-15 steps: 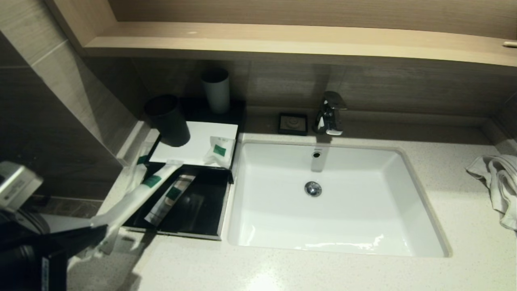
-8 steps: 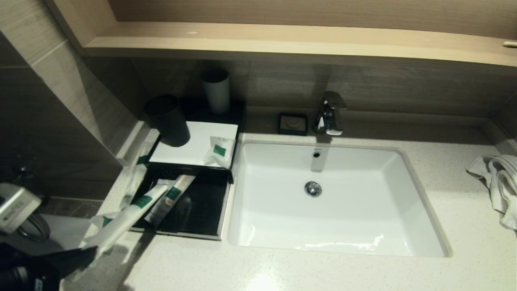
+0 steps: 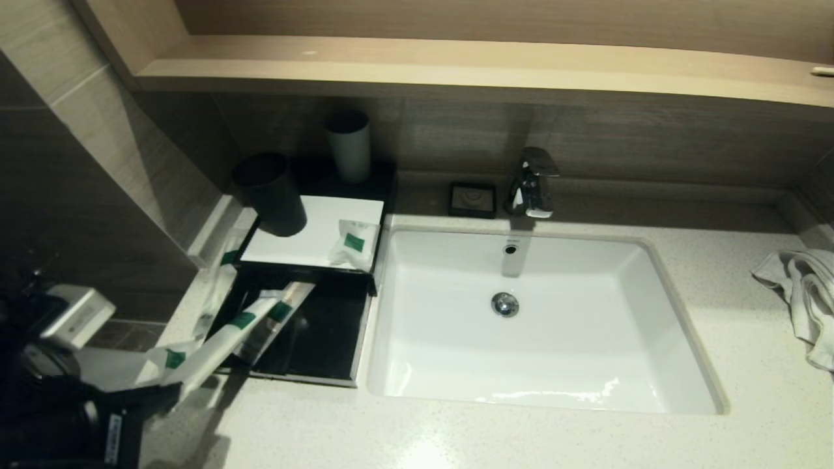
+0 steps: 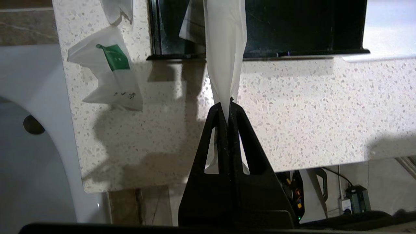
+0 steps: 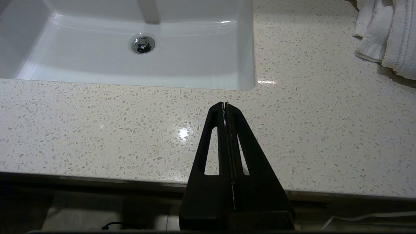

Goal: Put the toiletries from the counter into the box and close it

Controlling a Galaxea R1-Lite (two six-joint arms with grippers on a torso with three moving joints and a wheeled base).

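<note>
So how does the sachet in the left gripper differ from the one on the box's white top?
The held sachet is long and thin; the sachet on the white top is small and squarish. The held one slants over the open drawer, pinched by the left gripper; the other lies free. Both are white with green labels.
</note>
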